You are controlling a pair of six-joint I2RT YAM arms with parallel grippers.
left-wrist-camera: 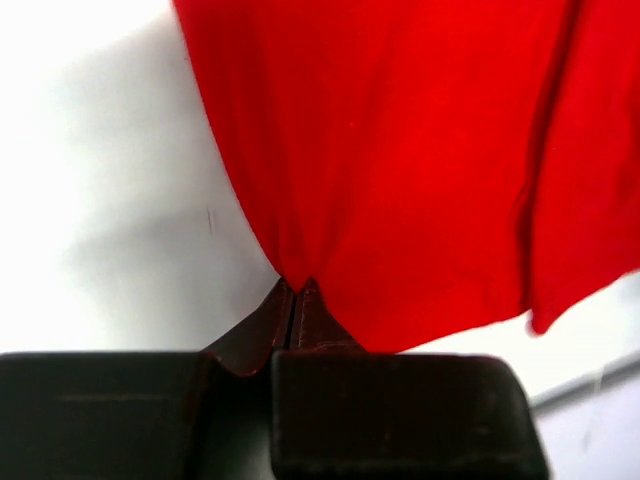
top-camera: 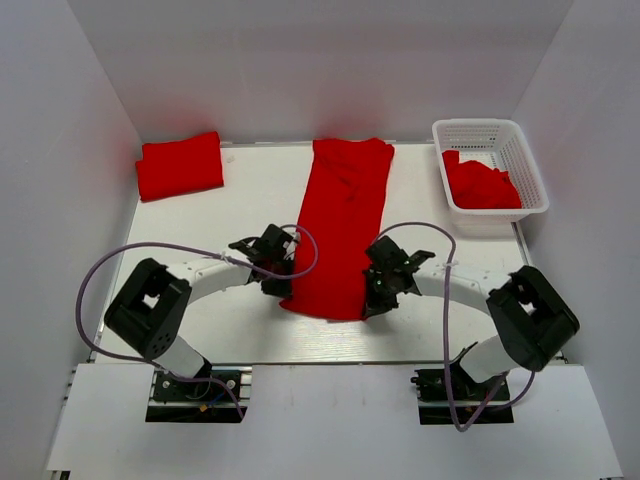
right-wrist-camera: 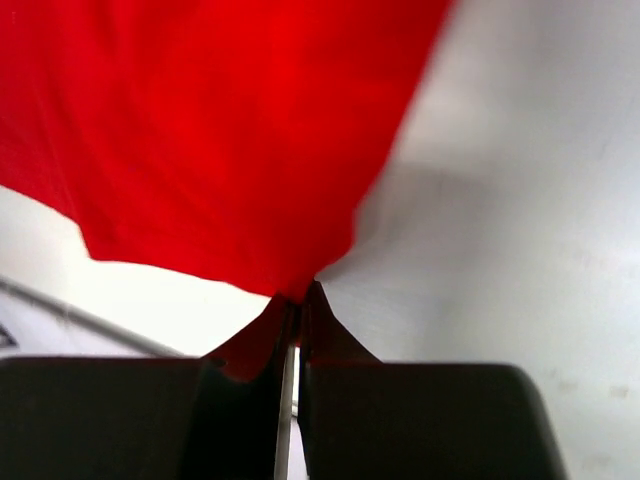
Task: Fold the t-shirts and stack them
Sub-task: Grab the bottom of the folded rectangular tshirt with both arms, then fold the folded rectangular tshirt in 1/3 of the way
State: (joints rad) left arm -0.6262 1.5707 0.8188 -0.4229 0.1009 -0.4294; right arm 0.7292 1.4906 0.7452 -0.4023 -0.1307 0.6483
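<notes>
So in the top view there's a long red t-shirt (top-camera: 340, 225) laid out down the middle of the white table (top-camera: 220, 220). It's already folded into a narrow strip, running from the back wall at top centre down toward the arms. Its near end sits just below the middle of the frame, and that's where both arms are.

The left gripper (top-camera: 283, 282) is on the strip's lower left corner and the right gripper (top-camera: 372, 292) is on the lower right corner, so the shirt's bottom edge runs between them.

The left wrist view makes it pretty clear. The dark fingertips (left-wrist-camera: 278, 318) are pinched together with a point of red cloth caught between them, and the fabric fans out up and to the right, filling most of the frame. It's the same in the right wrist view: fingertips (right-wrist-camera: 322, 325) clamped tight on a corner of cloth, with the shirt spreading up and to the left. So both sets of jaws are clenched on that long shirt.

A folded red t-shirt (top-camera: 180, 165) lies as a neat flat rectangle in the upper left of the frame, well apart from the strip. In the upper right is a white lattice basket (top-camera: 478, 127) with a crumpled red t-shirt (top-camera: 482, 185) bunched up inside it.
</notes>
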